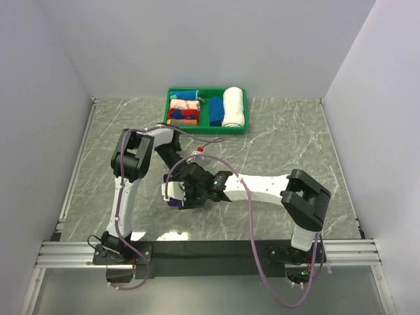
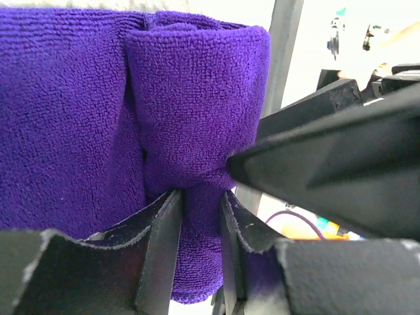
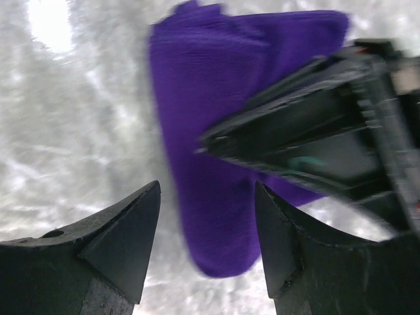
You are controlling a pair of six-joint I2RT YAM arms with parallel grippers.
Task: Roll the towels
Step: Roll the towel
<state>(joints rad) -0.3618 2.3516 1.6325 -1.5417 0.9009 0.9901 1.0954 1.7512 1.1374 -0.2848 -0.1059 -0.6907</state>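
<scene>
One towel (image 2: pixel 72 118): deep purple, partly rolled up.
Left gripper (image 2: pixel 200 210): fingers pinching the towel.
Right gripper (image 3: pixel 207 216): fingers spread wide, close beside the towel.

**Tally of the table**

One purple towel (image 2: pixel 197 98) is showing on one table (image 1: pixel 295 131). Two arms are showing: left arm (image 1: pixel 125 197), right arm (image 1: pixel 262 187). One tray (image 1: pixel 207 131) is holding one white roll (image 1: pixel 233 106), one blue roll (image 1: pixel 215 110) and about four patterned rolls (image 1: pixel 184 113).
</scene>
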